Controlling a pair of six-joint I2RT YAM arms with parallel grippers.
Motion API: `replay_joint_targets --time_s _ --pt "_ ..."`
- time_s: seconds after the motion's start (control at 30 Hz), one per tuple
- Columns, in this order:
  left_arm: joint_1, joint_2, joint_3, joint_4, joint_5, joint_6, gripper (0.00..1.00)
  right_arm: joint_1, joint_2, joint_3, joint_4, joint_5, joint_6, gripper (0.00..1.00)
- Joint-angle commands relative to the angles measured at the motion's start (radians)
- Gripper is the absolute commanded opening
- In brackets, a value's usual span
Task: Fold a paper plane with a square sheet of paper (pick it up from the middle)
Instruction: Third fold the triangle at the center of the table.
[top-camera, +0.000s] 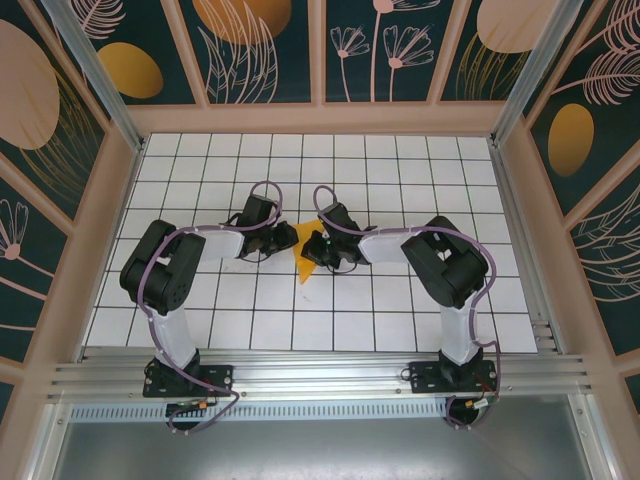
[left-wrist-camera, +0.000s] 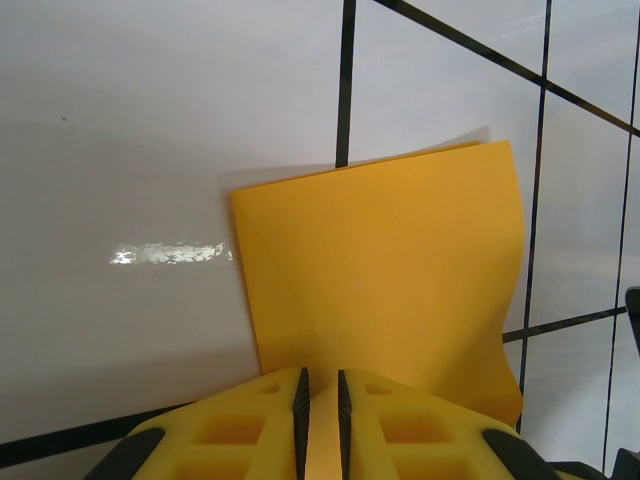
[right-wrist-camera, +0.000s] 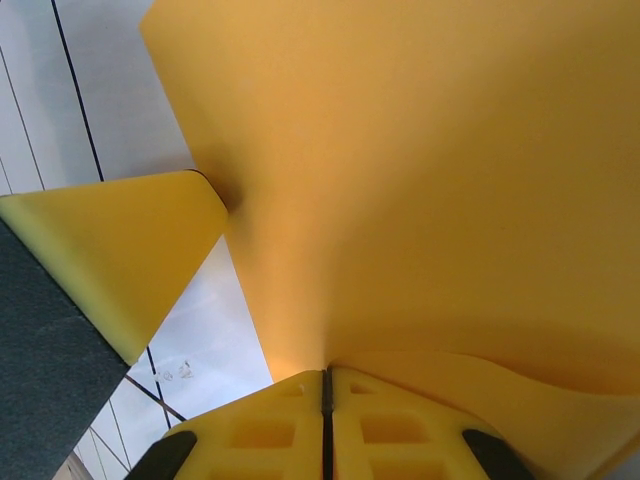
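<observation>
Item one, we list the white gridded tabletop (top-camera: 400, 170). Item two is the square sheet of paper (top-camera: 303, 262), orange-yellow and folded to a wedge, at the tabletop's middle, well away from all four edges. Items three and four: we record the left fingers (left-wrist-camera: 301, 405) slightly parted at one edge of the sheet, and the right fingers (right-wrist-camera: 336, 420) pressed tight on another.

Grid tbl (top-camera: 400, 320) — w/ orange paper (top-camera: 303, 265)

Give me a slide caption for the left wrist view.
Left hand slightly open at the orange paper, white gridded table beyond.
</observation>
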Motion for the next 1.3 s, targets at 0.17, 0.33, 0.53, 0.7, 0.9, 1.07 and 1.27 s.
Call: replay_joint_targets --time_s 0.17,0.33,0.53,0.7,0.9,1.07,1.27 --pt "0.003 -0.007 0.008 -0.033 0.011 0.007 0.2 0.003 0.037 0.026 -0.034 0.03 -0.014 0.15" --pt "0.009 -0.084 -0.001 -0.042 -0.03 -0.028 0.24 0.003 0.03 0.017 -0.049 0.029 -0.026 0.29" --pt "0.023 -0.149 -0.037 -0.042 -0.047 -0.047 0.24 0.004 0.003 0.007 -0.042 0.028 -0.039 0.38" --pt "0.025 -0.194 -0.058 -0.039 -0.044 -0.056 0.21 0.004 -0.011 0.0 -0.029 0.023 -0.045 0.34" --pt "0.024 -0.218 -0.086 -0.027 -0.024 -0.067 0.19 0.002 -0.017 -0.012 -0.011 0.02 -0.04 0.22" --pt "0.024 -0.227 -0.123 0.017 0.045 -0.079 0.16 0.002 -0.015 -0.015 -0.018 0.023 -0.04 0.12" --pt "0.022 -0.232 -0.181 0.104 0.152 -0.112 0.06 0.001 -0.009 -0.017 -0.029 0.02 -0.043 0.01"
